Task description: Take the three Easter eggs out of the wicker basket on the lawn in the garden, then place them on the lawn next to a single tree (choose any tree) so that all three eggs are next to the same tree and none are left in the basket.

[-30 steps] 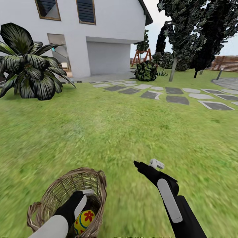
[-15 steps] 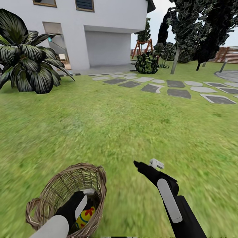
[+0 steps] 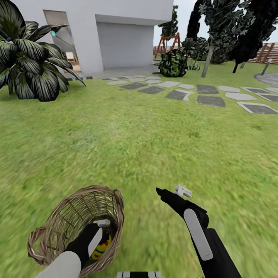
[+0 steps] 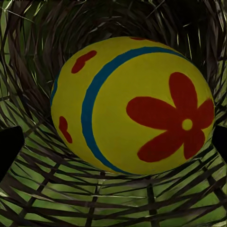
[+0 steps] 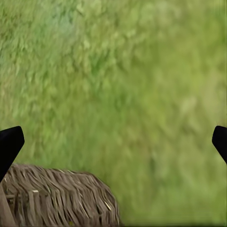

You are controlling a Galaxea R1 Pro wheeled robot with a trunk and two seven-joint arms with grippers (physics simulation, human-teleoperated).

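Observation:
The wicker basket [image 3: 77, 197] sits on the lawn [image 3: 135, 146] at the lower left. My left gripper [image 3: 97, 236] reaches down into it and stands open. One yellow Easter egg [image 4: 132, 104] with a red flower and a blue band lies on the basket floor between its black fingertips [image 4: 9, 146]. In the head view that egg [image 3: 102, 244] peeks out beside the wrist. Other eggs are hidden. My right gripper [image 3: 170, 191] hovers open over grass to the basket's right, and the wicker rim [image 5: 52, 194] shows under it. A grey-trunked tree [image 3: 207, 60] stands far off at the upper right.
A white house [image 3: 116, 34] with a garage door closes the back. A broad-leaved palm shrub [image 3: 31, 65] stands at the far left and a dark bush [image 3: 173, 63] in the middle distance. Stepping stones [image 3: 208, 98] cross the grass towards the right, before a wooden fence [image 3: 266, 54].
The whole view has shifted: house, shrub and stones slid upward, so the camera moved. The basket sits slightly higher in the picture, and less of the egg shows beside my left wrist.

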